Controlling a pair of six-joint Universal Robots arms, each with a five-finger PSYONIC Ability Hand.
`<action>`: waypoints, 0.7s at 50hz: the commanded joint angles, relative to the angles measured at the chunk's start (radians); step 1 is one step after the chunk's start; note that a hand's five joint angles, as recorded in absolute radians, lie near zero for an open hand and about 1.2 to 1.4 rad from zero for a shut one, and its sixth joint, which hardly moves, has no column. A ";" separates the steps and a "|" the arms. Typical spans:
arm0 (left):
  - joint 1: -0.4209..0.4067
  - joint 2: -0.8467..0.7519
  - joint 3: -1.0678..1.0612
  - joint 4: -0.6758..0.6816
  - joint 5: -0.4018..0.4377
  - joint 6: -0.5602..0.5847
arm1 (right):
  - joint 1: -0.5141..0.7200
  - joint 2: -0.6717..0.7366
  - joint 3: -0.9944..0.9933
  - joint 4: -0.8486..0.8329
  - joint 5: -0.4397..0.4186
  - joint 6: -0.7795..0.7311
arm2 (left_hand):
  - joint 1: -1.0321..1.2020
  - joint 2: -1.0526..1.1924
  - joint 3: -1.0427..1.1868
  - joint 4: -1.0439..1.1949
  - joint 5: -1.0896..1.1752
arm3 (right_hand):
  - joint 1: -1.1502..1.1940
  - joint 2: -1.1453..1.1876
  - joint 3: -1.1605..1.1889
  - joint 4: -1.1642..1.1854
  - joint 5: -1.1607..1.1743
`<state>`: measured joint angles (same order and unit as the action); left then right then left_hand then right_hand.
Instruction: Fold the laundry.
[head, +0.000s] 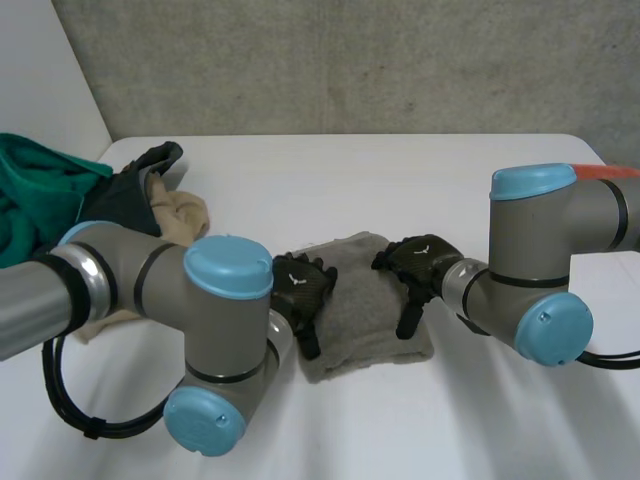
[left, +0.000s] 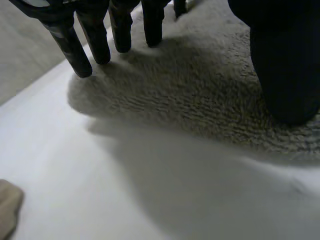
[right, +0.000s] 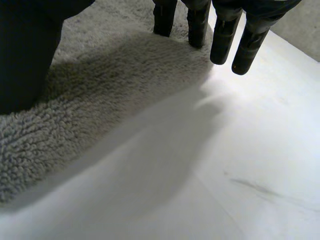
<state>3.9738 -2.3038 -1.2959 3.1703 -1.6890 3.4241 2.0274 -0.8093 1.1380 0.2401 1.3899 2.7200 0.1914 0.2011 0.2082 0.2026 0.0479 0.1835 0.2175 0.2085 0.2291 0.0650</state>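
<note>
The grey cloth (head: 365, 305) lies at the middle of the table (head: 430, 170). Left hand (head: 301, 287) rests on its left edge, right hand (head: 418, 268) on its right edge, fingers straight, pinching nothing. Risk: uneven pressure probably drags the fleece, skewing the fold

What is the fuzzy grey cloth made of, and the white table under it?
The folded grey fuzzy cloth looks like soft terry or fleece: its surface is all tiny matte loops. The white table looks like smooth, hard laminate or painted board, flat with a soft sheen.
</note>
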 joint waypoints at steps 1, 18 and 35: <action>0.004 0.084 0.024 -0.024 0.067 -0.003 | 0.023 -0.086 0.040 -0.051 0.009 0.065 | 0.010 0.001 -0.006 -0.001 -0.021 | 0.031 -0.003 0.006 -0.015 -0.025; 0.139 0.376 -0.026 0.016 0.418 0.001 | 0.082 -0.389 0.610 -0.471 0.012 0.044 | 0.004 -0.005 -0.012 -0.007 -0.027 | -0.009 -0.043 -0.034 -0.055 -0.065; 0.143 0.392 -0.049 -0.036 0.571 0.009 | 0.154 -0.212 0.632 -0.775 0.043 -0.106 | 0.004 -0.005 -0.012 -0.007 -0.027 | 0.057 0.023 0.032 0.011 0.001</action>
<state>4.1221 -1.9200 -1.3339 3.1293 -1.1069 3.4321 2.1888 -1.0700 1.8223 -0.5163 1.4191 2.6804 0.1914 0.2011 0.2083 0.2025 0.0485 0.1779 0.2174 0.2085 0.2290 0.0631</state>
